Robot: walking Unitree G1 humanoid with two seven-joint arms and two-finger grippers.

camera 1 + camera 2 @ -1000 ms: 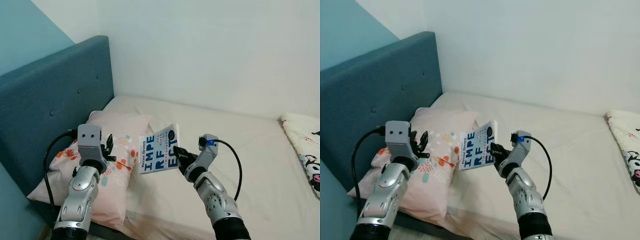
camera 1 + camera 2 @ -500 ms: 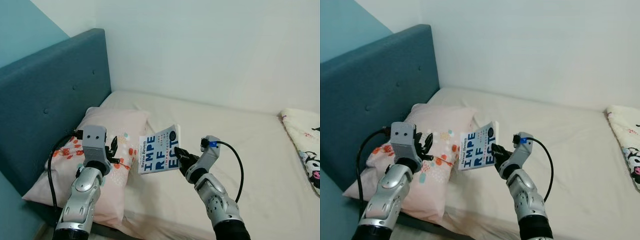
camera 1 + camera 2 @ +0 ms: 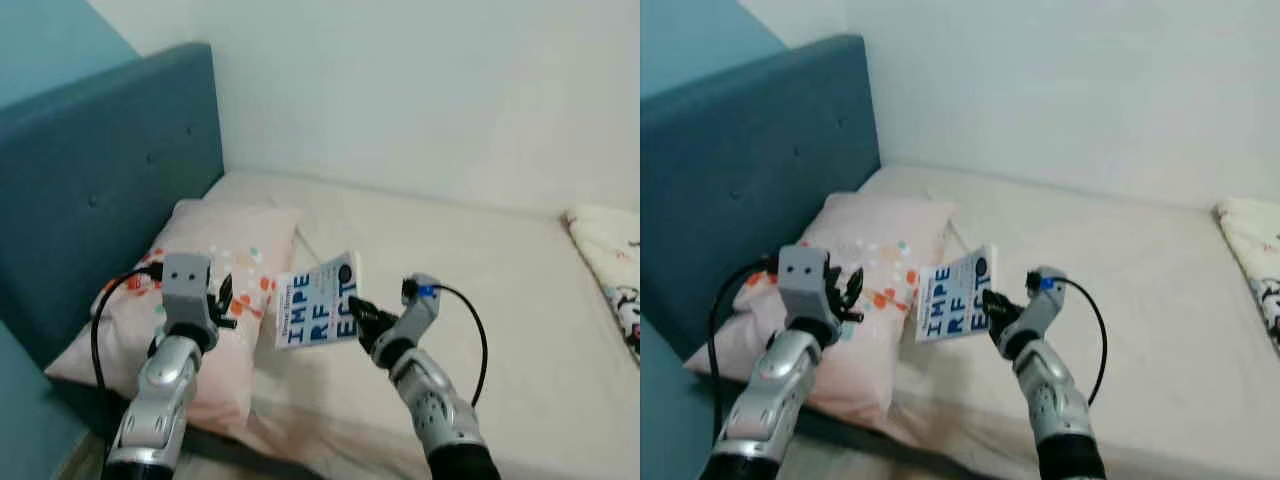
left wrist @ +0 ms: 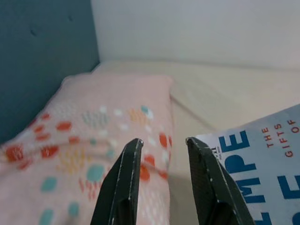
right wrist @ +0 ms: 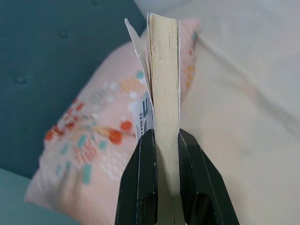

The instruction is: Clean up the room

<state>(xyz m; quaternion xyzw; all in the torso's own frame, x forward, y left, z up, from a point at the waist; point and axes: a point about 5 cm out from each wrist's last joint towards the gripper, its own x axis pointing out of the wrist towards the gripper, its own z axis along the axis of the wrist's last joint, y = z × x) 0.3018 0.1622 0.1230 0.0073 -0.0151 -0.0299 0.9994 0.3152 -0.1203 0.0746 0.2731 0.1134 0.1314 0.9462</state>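
Note:
A white paperback book [image 3: 318, 301] with large blue letters hangs in the air above the bed, near the pillow. My right gripper [image 3: 358, 312] is shut on its lower right edge; in the right wrist view the two fingers [image 5: 149, 187] pinch the book [image 5: 164, 84] across its page block. My left gripper [image 3: 226, 300] hovers over the pink patterned pillow [image 3: 215, 265], just left of the book, open with nothing between its fingers [image 4: 125, 183]. The book's corner [image 4: 262, 154] shows beside them.
The bed's cream sheet [image 3: 480, 290] stretches to the right. A dark teal padded headboard [image 3: 110, 170] stands behind the pillow, and a white wall runs along the bed's far side. A patterned blanket [image 3: 610, 260] lies at the far right.
The camera has tilted and shifted a little and the picture is blurred. Both arms and the held book keep nearly the same pose relative to each other.

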